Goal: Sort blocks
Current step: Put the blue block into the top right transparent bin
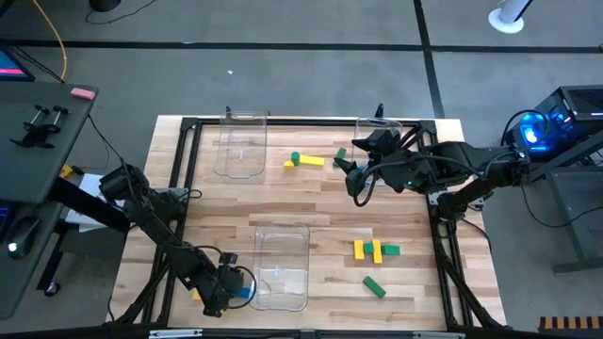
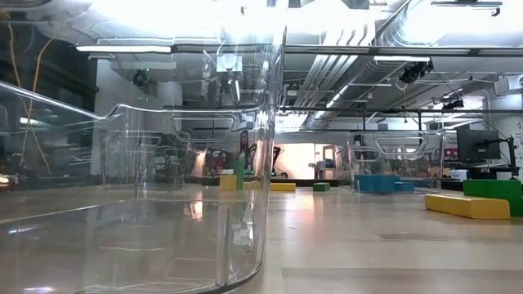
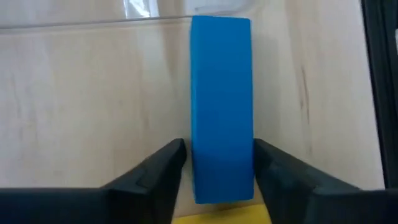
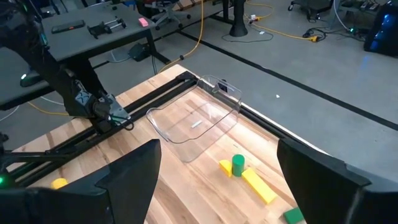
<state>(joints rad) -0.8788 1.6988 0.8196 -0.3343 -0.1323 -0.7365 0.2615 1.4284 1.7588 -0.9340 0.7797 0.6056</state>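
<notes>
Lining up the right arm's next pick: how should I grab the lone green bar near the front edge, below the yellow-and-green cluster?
Grip the green bar across its narrow width at mid-length, coming straight down from above. It lies flat and diagonal on the table, apart from the cluster, so both long sides look free; turn the right gripper to match that slant. Its fingers are already open.

We see two matte black arms of jointed tubular links, the left arm [image 1: 160, 231] and the right arm [image 1: 452, 169], each trailed by black cables looping along its segments; the left gripper [image 3: 214, 180] ends in two angular, wedge-shaped black fingers [image 3: 155, 177] with bevelled edges, and the right gripper [image 4: 217, 180] carries broad, flat black fingers [image 4: 317, 171] alike in finish
</notes>
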